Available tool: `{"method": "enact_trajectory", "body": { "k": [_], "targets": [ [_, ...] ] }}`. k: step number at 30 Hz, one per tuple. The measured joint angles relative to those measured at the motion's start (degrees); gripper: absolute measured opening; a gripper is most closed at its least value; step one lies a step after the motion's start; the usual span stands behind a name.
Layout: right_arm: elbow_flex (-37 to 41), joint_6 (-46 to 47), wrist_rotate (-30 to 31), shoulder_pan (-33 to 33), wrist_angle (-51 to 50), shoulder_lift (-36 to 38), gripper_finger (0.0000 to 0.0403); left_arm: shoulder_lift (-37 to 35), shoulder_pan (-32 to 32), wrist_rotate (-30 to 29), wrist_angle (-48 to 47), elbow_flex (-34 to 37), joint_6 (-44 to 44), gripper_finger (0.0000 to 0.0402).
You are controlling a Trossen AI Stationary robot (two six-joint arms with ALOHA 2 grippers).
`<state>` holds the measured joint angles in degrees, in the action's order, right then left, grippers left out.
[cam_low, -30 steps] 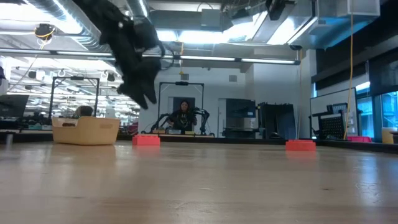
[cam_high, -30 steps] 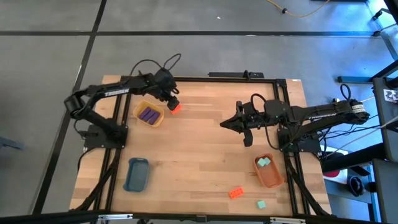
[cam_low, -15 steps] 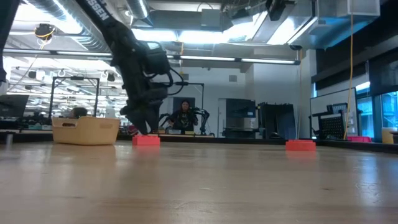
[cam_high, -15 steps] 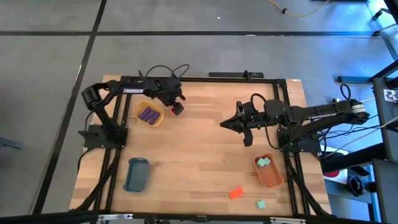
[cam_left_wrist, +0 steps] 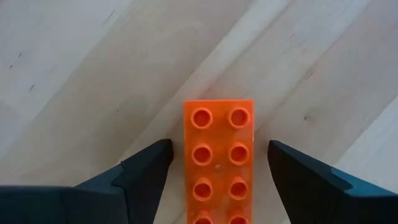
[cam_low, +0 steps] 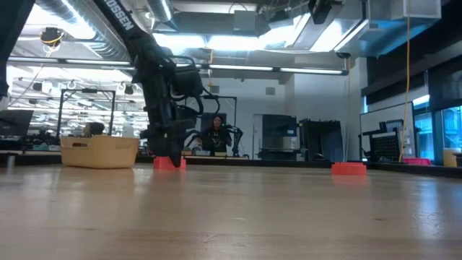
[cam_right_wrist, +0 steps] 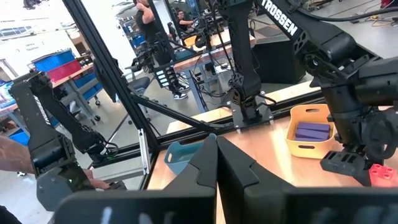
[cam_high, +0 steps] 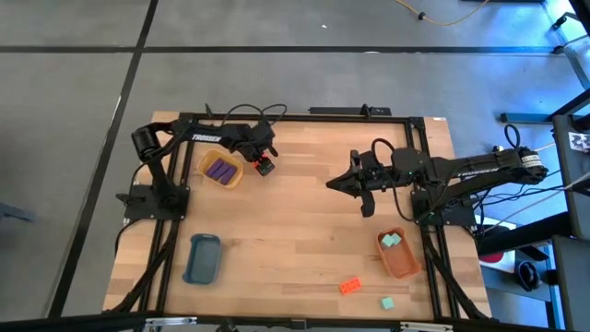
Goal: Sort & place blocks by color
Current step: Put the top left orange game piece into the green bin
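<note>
While the left gripper [cam_high: 265,166] is hanging low over the table [cam_high: 304,212] just beside the yellow tray [cam_high: 221,171], its fingers [cam_left_wrist: 146,180] are standing spread on either side of an orange-red studded brick [cam_left_wrist: 219,158] without touching it, so the brick is lying released on the wood. The left wrist view is showing it as a long brick with two rows of round studs, flat on the planks. In the low view it is sitting as a small red block [cam_low: 170,163] right under the gripper. The yellow tray is holding purple blocks [cam_high: 219,170]. The orange tray [cam_high: 398,254], near the table's right front corner, is holding mint-teal blocks [cam_high: 392,241]. The blue tray [cam_high: 203,258] is lying toward the left front; I cannot tell whether anything is in it. Another orange-red brick [cam_high: 349,286] and a mint-teal block [cam_high: 388,302] are lying loose on the wood near the orange tray. The right gripper [cam_high: 332,183] is hovering over mid-table, clenched with nothing in it.
</note>
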<state>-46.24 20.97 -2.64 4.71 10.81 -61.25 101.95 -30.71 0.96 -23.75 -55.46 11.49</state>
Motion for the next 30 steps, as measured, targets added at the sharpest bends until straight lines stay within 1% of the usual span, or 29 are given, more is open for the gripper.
{"method": "enact_trajectory", "body": {
  "k": [2,4,6,10,14,16,19,22,25,28,30],
  "targets": [
    [0.0,-0.07,0.0,0.0,0.0,0.0,0.0,0.04,0.61,-1.19,-0.31,0.02,-0.01,0.0258],
    [0.0,-0.26,0.0,0.01,0.0,0.0,0.0,0.04,0.78,-1.17,-1.34,0.04,0.0,0.0239],
    [0.0,-0.28,0.0,0.0,0.0,0.0,0.0,0.04,0.72,-1.23,-2.83,0.04,-0.04,0.0208],
    [0.0,-0.32,0.0,0.02,0.0,0.0,0.0,-0.66,0.72,-0.77,-4.99,0.08,-1.57,0.013],
    [0.0,-0.42,0.02,0.02,0.0,0.0,0.0,-4.55,0.78,1.03,-7.36,0.63,-1.82,0.0128],
    [0.0,-0.67,0.09,0.0,0.04,0.0,0.0,-8.3,0.94,1.61,-6.22,0.55,-1.74,0.0128],
    [0.0,-1.43,0.95,0.02,0.06,-0.03,0.0,-16.03,2.56,3.34,-4.39,0.89,-1.05,0.0128],
    [0.0,-1.7,1.46,0.0,0.07,-0.25,0.0,-25.67,7.09,4.06,3.05,2.97,2.29,0.0128],
    [0.0,-1.83,1.47,0.02,0.18,-0.48,0.0,-35.63,13.44,2.93,13.26,6.74,6.25,0.0128],
    [0.0,-1.92,1.44,0.04,1.58,-1.09,0.0,-44.1,21.47,-0.61,25.86,11.8,9.21,0.0128],
    [0.0,-1.96,0.9,0.04,3.09,-1.52,0.0,-48.53,27.08,-3.63,34.08,15.4,9.43,0.0128]
  ]
}}
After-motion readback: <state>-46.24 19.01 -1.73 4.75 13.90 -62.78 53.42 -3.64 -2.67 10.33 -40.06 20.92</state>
